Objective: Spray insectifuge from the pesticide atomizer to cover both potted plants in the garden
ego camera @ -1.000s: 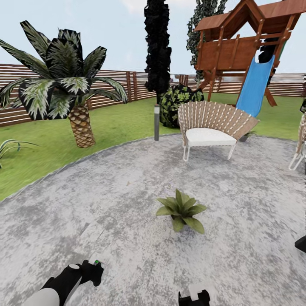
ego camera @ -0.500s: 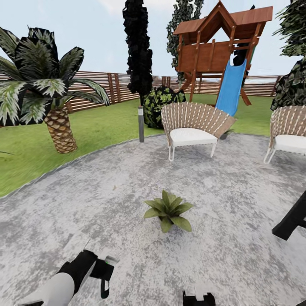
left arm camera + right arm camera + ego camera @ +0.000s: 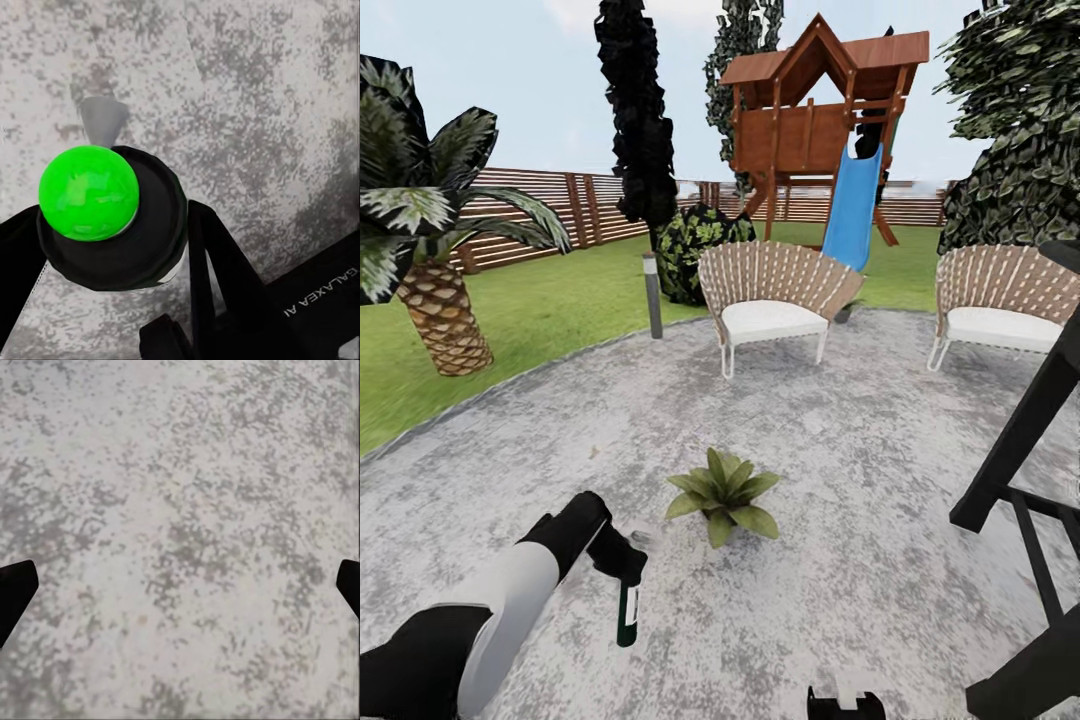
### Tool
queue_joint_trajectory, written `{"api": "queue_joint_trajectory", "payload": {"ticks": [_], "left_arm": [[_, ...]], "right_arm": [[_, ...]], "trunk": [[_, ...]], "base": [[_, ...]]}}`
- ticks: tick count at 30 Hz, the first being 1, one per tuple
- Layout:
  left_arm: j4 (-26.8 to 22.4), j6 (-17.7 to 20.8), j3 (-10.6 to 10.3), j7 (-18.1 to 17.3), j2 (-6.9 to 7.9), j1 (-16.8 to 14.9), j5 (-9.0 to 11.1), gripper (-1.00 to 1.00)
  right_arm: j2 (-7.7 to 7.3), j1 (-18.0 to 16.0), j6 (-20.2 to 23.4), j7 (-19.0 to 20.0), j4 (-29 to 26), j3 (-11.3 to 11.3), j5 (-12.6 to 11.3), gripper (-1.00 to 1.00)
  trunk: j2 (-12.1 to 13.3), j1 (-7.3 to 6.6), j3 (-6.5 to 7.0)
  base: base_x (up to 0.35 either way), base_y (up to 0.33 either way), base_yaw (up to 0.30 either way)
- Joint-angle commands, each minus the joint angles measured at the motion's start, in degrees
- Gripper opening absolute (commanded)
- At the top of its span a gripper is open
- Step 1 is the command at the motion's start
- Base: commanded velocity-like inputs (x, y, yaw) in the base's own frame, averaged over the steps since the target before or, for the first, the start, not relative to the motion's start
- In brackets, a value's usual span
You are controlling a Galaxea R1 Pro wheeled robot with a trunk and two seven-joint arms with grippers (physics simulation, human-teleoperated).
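left jaws clamping pesticide atomizer [image 3: 627, 610], right jaws spread

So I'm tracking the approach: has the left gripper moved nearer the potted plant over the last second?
Yes. The left gripper, holding the pesticide atomizer, has come up and in toward the potted plant; the stretch of patio between them has shrunk.

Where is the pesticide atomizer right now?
In the head view the pesticide atomizer hangs from the left gripper at lower left, above the stone patio, just left of the potted plant.
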Motion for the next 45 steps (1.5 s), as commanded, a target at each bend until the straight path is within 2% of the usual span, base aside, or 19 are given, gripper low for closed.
{"api": "queue_joint_trajectory", "payload": {"ticks": [1, 5, 7, 15, 20, 23, 37, 45], "left_arm": [[-0.43, 0.4, -0.21, -0.5, 0.03, -0.12, -0.48, -1.0], [-0.86, 0.68, -0.37, -0.49, 0.14, 0.07, -0.67, -1.0], [-0.91, 0.72, -0.36, -0.53, 0.15, 0.26, -1.55, -1.0], [-0.93, 0.72, -0.54, -0.47, 0.15, 0.56, -2.21, -1.0], [-0.91, 0.72, -4.05, -0.47, 0.04, 0.83, -2.13, -1.0], [-0.91, 0.72, -4.57, -0.47, -0.11, 0.94, -2.08, -1.0], [-0.89, 0.72, -4.8, -0.56, -0.25, 0.94, -1.8, -1.0], [-0.66, 0.63, -4.74, -0.57, -0.74, 0.99, -1.71, -1.0]], "right_arm": [[-0.04, -0.04, -0.18, -0.13, 0.08, -0.43, 0.63, 1.0], [-0.17, 0.04, -0.3, 0.07, 0.05, -0.41, 0.68, 1.0], [-0.17, 0.05, -0.34, -0.01, 0.04, -0.42, 0.66, 1.0], [-0.31, 0.05, -0.31, -0.21, 0.02, -0.5, 0.57, 1.0], [-0.37, 0.05, -0.31, -0.21, 0.02, -0.51, 0.57, 1.0], [-0.39, 0.05, -0.31, -0.21, 0.02, -0.51, 0.57, 1.0], [-0.46, 0.05, -0.31, -0.21, 0.02, -0.51, 0.57, 1.0], [-0.81, 0.05, -0.3, -0.08, 0.02, -0.48, 0.62, 1.0]], "trunk": [[-0.02, -0.01, -0.06], [-0.02, -0.01, -0.06], [-0.02, -0.01, -0.06], [-0.02, -0.01, -0.06], [-0.02, -0.01, -0.06], [-0.02, -0.01, -0.06], [-0.02, -0.01, -0.06], [-0.02, -0.01, -0.06]], "base": [[0.0, 0.0, -0.035], [0.0, 0.0, -0.01], [0.102, 0.0, -0.001], [0.279, 0.081, -0.083], [0.102, 0.299, -0.253], [0.015, 0.328, -0.265], [0.001, 0.056, -0.263], [0.0, 0.0, -0.057]]}}
